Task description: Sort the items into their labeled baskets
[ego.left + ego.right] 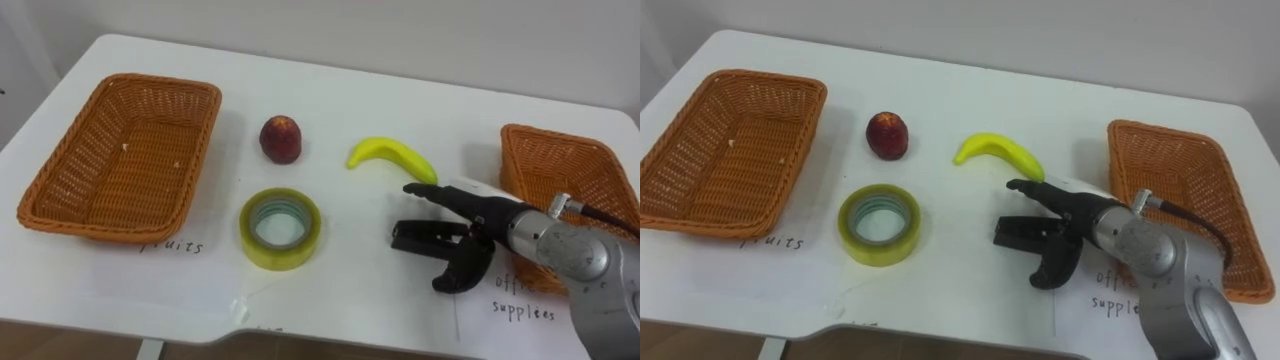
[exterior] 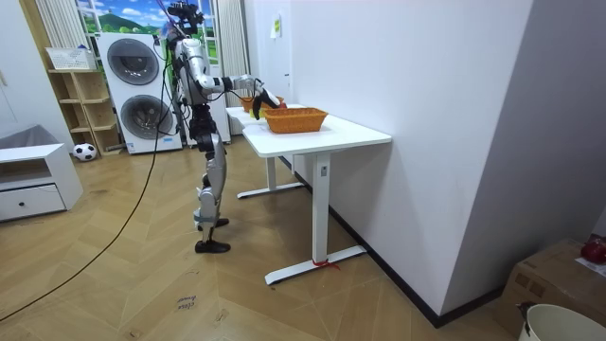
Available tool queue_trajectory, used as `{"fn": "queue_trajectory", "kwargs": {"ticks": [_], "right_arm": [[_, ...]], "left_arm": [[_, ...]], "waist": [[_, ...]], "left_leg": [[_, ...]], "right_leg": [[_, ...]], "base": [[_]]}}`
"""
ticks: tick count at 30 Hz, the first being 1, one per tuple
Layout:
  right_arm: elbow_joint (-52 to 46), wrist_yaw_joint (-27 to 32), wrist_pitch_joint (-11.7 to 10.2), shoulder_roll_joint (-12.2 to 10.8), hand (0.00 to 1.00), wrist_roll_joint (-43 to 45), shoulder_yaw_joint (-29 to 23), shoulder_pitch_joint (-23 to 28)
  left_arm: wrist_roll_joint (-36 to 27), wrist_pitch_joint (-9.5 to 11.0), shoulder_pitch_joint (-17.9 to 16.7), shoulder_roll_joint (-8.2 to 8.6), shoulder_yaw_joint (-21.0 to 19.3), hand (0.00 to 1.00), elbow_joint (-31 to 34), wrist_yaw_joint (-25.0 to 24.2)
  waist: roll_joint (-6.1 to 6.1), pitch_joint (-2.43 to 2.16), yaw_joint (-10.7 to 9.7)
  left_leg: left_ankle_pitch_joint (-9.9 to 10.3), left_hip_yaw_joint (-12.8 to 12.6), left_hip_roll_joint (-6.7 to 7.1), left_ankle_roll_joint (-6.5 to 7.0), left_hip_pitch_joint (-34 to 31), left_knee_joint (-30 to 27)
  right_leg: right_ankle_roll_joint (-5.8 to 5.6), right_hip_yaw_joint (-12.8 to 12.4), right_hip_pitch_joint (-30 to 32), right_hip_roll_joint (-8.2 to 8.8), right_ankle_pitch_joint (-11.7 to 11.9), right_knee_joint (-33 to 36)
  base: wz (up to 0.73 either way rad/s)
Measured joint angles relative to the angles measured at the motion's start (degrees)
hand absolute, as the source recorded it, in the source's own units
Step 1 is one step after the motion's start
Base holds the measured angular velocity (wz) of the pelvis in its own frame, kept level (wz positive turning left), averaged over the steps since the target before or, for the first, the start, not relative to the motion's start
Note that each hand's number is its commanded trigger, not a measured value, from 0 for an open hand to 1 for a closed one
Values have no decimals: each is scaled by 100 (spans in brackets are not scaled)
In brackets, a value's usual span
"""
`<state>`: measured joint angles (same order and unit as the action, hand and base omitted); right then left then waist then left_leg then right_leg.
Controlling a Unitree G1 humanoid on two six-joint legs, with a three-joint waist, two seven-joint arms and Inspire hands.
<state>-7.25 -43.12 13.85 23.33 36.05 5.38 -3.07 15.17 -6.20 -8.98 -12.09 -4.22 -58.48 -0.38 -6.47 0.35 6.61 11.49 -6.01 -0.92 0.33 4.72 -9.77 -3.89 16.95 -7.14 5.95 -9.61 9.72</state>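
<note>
Three loose items to sort, none in a basket yet: banana (image 1: 392, 155), red fruit (image 1: 281, 138), tape roll (image 1: 281, 228). Banana taken as the likely next pick.

Lies flat on white table (image 1: 340, 300), long axis running left–right, right tip dipping toward the robot, arch turned away.

Right hand (image 1: 470, 225) just nearside and right of banana's right tip, near but apart. Fingers (image 1: 425, 190) mostly straight and spread, pointing left, thumb hooked downward, nothing held. Evidently the hand to use.

Probably calls for a short reach forward and left, then a grasp across the short axis. Possible risk: skidding or rolling on the smooth top.

Red fruit left of banana, near, a little farther back. Tape roll left and nearside of banana, lying flat.

Empty wicker basket (image 1: 60, 190) well left of banana, past the red fruit, handwritten label (image 1: 172, 246) before it. Long carry, presumably. Second wicker basket (image 1: 530, 150) right of banana, empty as far as seen, labelled paper (image 1: 520, 300) beside it.

Pale wall (image 1: 400, 40) beyond banana. Room view: stands at table's long side, wood floor (image 2: 142, 275), stacked washers (image 2: 133, 85) behind.
</note>
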Motion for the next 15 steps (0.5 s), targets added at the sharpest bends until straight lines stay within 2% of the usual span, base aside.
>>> {"fn": "queue_trajectory", "kwargs": {"ticks": [3, 6, 15], "right_arm": [[0, 14, -1, -13, 0, 9, 0, 0], [0, 31, 0, -149, 0, 75, 0, 2], [0, 31, 0, -327, 0, 279, 1, 8]], "left_arm": [[0, 6, 0, 4, 2, 0, 13, 17], [1, 8, -6, 6, 2, 0, 131, 15], [4, 35, -5, 39, 1, 0, 390, 2]], "waist": [[-8, 24, -1], [-17, 40, -7], [-17, 40, 13]], "left_leg": [[0, -2, 0, 0, -5, 0], [0, -3, -3, 0, -13, 6], [0, 6, -1, 0, -28, 12]], "right_leg": [[0, -2, 10, -1, 0, 0], [0, -7, 22, -4, 0, 0], [1, -1, 27, -4, 0, -2]], "base": [[0], [0], [0]]}}
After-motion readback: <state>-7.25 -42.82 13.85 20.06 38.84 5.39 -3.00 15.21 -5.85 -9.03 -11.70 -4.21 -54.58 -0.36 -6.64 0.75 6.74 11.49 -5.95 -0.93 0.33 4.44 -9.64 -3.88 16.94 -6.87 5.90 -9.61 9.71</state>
